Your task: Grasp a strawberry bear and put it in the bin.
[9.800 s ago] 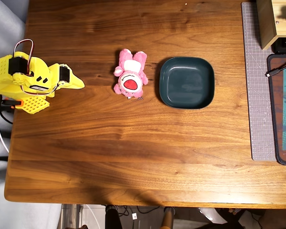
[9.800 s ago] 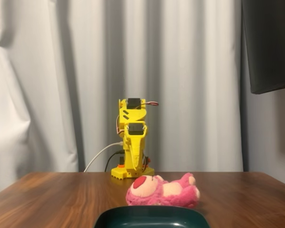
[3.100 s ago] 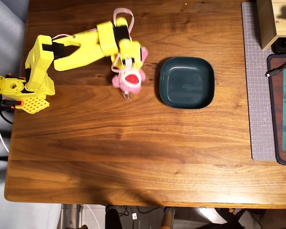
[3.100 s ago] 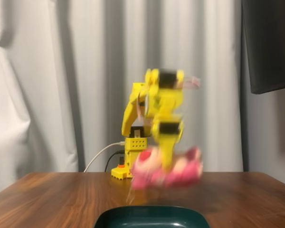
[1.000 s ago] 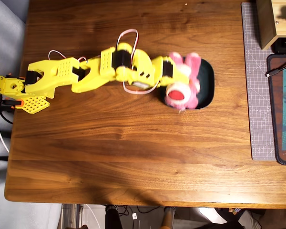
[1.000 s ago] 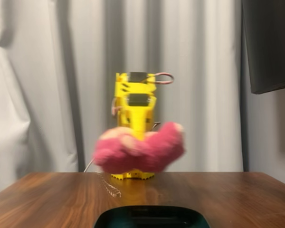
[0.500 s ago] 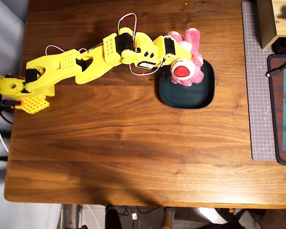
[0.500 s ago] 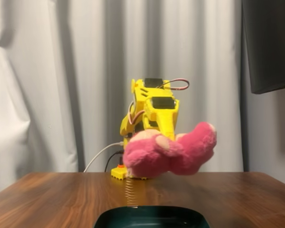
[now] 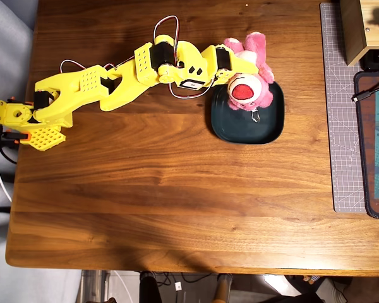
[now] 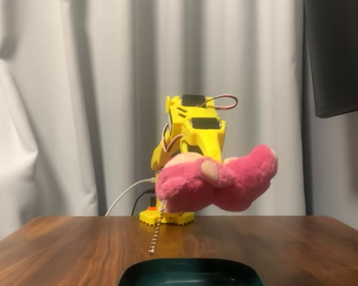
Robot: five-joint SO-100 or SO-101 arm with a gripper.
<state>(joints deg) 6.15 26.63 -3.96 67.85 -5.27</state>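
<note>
The pink plush strawberry bear hangs in my yellow gripper, held above the top left part of the dark teal bin. Its white-and-red patch faces up in the overhead view. In the fixed view the bear is clear of the table, above the bin's rim, with a small metal chain dangling from it. The gripper is shut on the bear; the fingertips are hidden by plush.
The yellow arm reaches from its base at the table's left edge. A grey cutting mat, a dark pad and a wooden box lie at the right edge. White curtains hang behind the arm in the fixed view.
</note>
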